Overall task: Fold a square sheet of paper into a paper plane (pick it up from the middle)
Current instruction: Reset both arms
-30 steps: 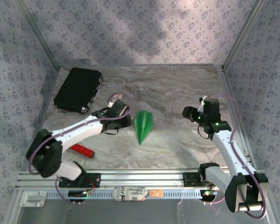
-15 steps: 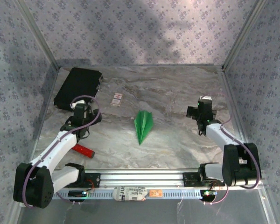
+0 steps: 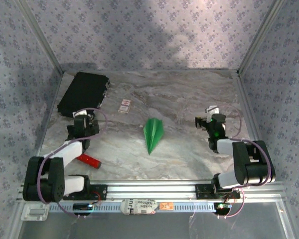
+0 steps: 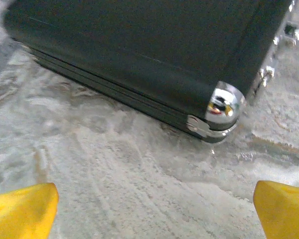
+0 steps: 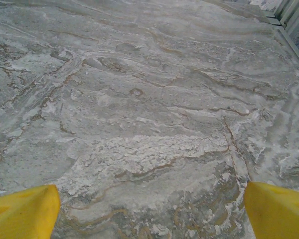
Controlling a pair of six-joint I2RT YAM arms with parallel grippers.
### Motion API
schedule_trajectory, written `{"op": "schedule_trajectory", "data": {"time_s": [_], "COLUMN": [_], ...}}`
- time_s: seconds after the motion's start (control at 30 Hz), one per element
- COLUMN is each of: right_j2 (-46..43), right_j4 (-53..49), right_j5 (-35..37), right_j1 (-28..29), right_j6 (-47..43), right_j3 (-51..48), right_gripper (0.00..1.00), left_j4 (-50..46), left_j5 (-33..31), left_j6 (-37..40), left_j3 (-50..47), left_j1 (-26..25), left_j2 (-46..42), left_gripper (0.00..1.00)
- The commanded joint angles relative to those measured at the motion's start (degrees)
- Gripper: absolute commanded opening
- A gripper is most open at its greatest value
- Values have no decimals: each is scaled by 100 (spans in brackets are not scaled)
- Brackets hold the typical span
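Paper plane: the paper plane [image 3: 153, 134] lies flat on the marbled table [image 3: 189, 94], about midway across it. It is a slim bright green dart with a darker centre crease, and its long taper points toward the near edge, leaning slightly left.
Plane and fingers: the plane sits between the two grippers and well apart from both. Neither touches it.
Left gripper: the left gripper [image 3: 84, 121] [image 4: 152, 214] is on the left side of the table, with its arm folded back toward its base. Its yellow fingers [image 4: 20, 211] stand wide apart at the two lower corners of the left wrist view, with only bare table between them.
Right gripper: the right gripper [image 3: 209, 121] [image 5: 149, 209] is on the right side, near the side wall. Its yellow fingers [image 5: 22, 211] are spread just as wide over bare marble and hold nothing.
Container: the black case [image 3: 83, 93] [image 4: 139, 50] lies flat in the far left corner with its lid closed, so its contents cannot be seen.
Case and fingers: the left fingers point at the case's chrome corner cap [image 4: 222, 107], near it but not touching.
Loose items: a small white card with red marks [image 3: 124, 105] lies just right of the case. A red bar-shaped tool [image 3: 87, 160] lies on the table just beside the left arm, toward the near edge.
Near edge: a metal rail [image 3: 149, 189] carries both arm bases.
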Motion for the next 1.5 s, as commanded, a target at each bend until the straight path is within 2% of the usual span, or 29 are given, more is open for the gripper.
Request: {"op": "schedule_trajectory", "data": {"time_s": [0.0,0.03,0.07,0.1,0.23,0.4,0.43,0.5,0.57,0.6,0.77,1.47], "right_j2": [485,618,490,519,521,529,522,524,521,523,528,528], "right_j4": [1268,1333,669,462,424,448,434,432,430,429,421,420], "right_j5": [-279,-31,34,-193,-106,-158,-197,-183,-181,-180,-194,-198], "right_j1": [-159,-135,-157,-327,-373,-394,-417,-397,-395,-404,-400,-402], "right_j6": [55,120,213,338,413,422,432,415,402,413,412,415], "right_j3": [-177,-81,182,270,285,283,288,284,284,297,301,294], "right_gripper": [96,96,96,99,99,99,99,99,99,99,99,99], "left_j4": [1293,1535,1715,1847,2229,3983,3429,3600,3187,3429,3249,3284], "left_j5": [410,510,620,802,1442,1877,1983,2020,2036,2006,1724,1757], "left_j6": [423,480,540,562,650,611,612,488,439,437,470,481], "left_j3": [77,30,18,25,75,-284,-169,-118,-19,-76,-31,-44], "left_j1": [43,73,111,191,385,488,520,626,680,677,563,560], "left_j2": [199,254,315,395,643,1639,1457,1617,1513,1579,1530,1533], "left_gripper": [100,100,100,100,100,100,100,100,100,100,100,100]}}
